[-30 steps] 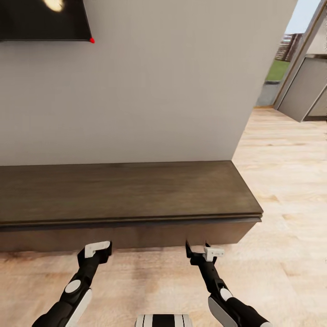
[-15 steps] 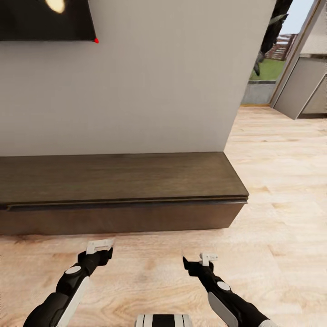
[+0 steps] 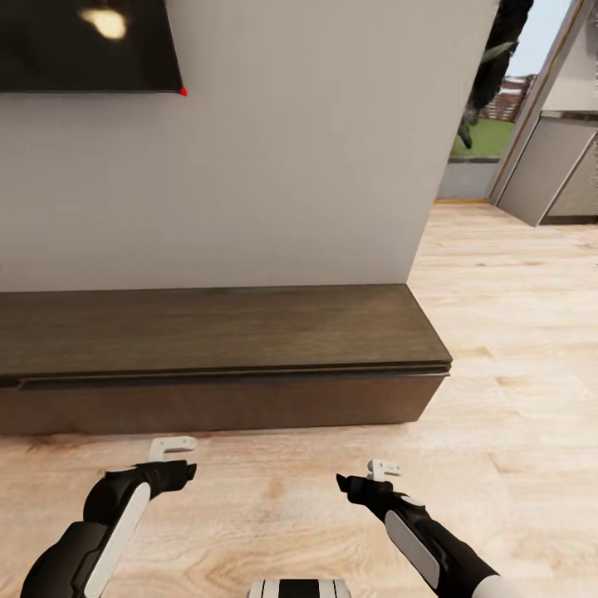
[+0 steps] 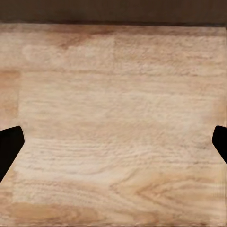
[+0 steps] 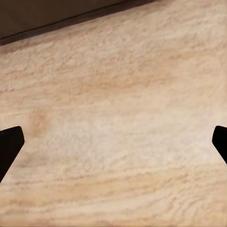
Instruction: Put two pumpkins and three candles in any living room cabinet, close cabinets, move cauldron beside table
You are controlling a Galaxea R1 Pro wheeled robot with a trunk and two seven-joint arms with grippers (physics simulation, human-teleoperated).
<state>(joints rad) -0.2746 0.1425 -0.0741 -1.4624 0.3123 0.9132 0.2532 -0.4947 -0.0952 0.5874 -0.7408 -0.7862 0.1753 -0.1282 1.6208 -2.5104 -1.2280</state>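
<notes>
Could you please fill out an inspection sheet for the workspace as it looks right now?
Surface: light wooden floor in front of the robot.
Job's things: long dark-brown cabinet against the wall, its front looks closed; no pumpkins, candles or cauldron seen.
Clutter: nothing seen.
Grippers: left hand and right hand hang above the floor short of the cabinet; both open and holding nothing, going by the wrist views.
Cables: nothing seen.
Surroundings: grey wall with a dark screen; an opening to the outdoors at the far right.
</notes>
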